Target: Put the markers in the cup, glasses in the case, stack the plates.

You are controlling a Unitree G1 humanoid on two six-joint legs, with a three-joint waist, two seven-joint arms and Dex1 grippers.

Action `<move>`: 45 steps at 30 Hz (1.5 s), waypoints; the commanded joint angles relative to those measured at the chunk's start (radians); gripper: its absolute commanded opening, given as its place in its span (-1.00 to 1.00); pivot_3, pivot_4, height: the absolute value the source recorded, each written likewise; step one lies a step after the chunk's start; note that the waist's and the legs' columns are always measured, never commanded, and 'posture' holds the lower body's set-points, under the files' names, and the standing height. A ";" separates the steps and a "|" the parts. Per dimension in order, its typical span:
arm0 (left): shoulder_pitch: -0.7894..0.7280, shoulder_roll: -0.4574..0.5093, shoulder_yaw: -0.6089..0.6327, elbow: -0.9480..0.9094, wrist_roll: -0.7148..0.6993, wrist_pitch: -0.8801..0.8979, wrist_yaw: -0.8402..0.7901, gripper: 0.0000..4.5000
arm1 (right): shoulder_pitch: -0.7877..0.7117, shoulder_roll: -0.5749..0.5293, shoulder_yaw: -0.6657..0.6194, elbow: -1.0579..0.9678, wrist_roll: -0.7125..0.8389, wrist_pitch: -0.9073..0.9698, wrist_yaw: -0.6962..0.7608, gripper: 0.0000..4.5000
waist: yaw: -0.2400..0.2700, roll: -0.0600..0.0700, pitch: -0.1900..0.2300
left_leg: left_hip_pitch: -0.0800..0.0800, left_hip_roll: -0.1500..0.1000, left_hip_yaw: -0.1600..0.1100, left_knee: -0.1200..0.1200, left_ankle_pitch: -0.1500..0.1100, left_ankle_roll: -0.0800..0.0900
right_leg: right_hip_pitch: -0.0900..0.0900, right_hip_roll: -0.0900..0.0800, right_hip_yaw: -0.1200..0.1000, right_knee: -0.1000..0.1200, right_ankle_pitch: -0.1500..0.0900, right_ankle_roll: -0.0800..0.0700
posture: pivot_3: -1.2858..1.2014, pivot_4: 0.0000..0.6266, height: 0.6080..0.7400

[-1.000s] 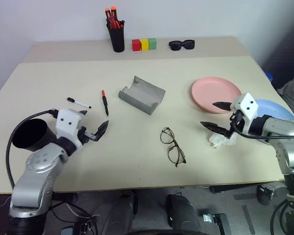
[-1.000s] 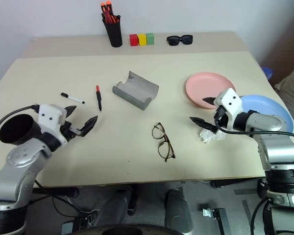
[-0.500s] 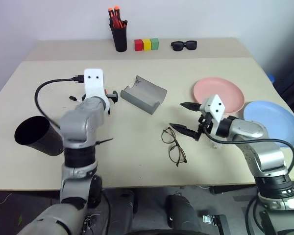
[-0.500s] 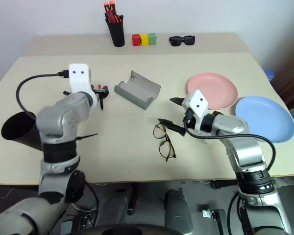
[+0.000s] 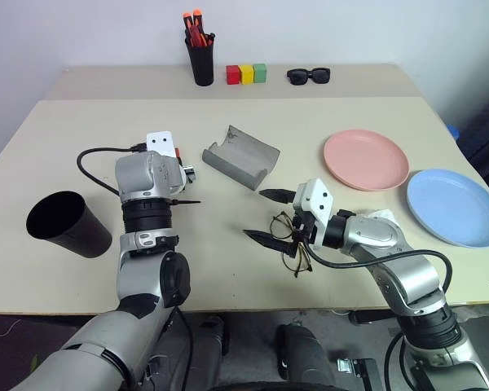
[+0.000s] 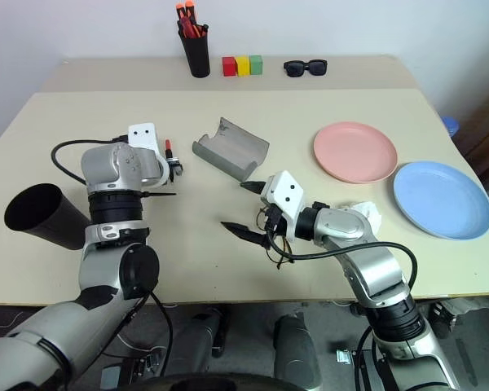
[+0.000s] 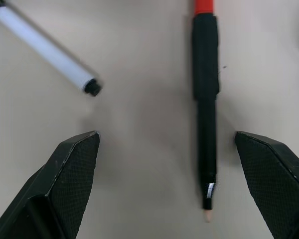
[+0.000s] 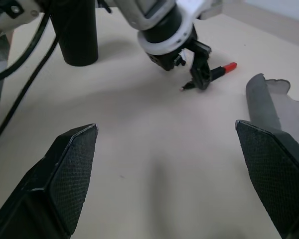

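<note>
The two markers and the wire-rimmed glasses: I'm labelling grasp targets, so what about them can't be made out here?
- White-barrelled marker: head views, hidden behind the left arm; left wrist view, far end cut off by the picture's edge.
- Black marker with red tip: head views, mostly covered by the left gripper; red tip cropped in the wrist view.
- Thin wire-rimmed glasses: upper lens hidden by the right gripper.

Pink plate [image 5: 365,159], blue plate [image 5: 454,206]; grey case [image 5: 238,156]; black cup [image 5: 61,224]; beige tabletop [image 5: 228,244]; red-yellow-green blocks [image 5: 246,74].
</note>
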 commanded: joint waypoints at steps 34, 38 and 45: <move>0.577 0.113 -0.042 -0.877 0.037 -0.899 -0.192 -0.98 | -0.149 0.101 -0.035 0.082 0.128 -0.011 0.053 1.00 | -0.001 -0.001 0.000 | 0.000 0.002 0.001 0.001 -0.002 -0.002 | -0.001 0.001 0.002 -0.001 0.001 -0.002 | 0.03 -0.52 1.00; 0.672 0.099 -0.009 -1.013 0.067 -0.899 -0.140 -0.98 | -0.173 0.106 -0.003 0.125 0.115 -0.031 0.096 1.00 | 0.000 -0.001 -0.001 | 0.000 0.003 0.001 0.001 -0.002 -0.001 | 0.000 0.001 0.001 -0.001 0.001 -0.002 | 0.03 -0.52 1.00; 0.817 0.032 -0.008 -1.137 0.167 -0.884 -0.043 -0.98 | -0.207 0.127 0.022 0.179 0.106 -0.061 0.140 1.00 | -0.001 -0.001 -0.001 | 0.000 0.003 0.001 0.002 -0.002 -0.001 | 0.000 0.002 0.001 0.000 0.001 -0.003 | 0.03 -0.52 1.00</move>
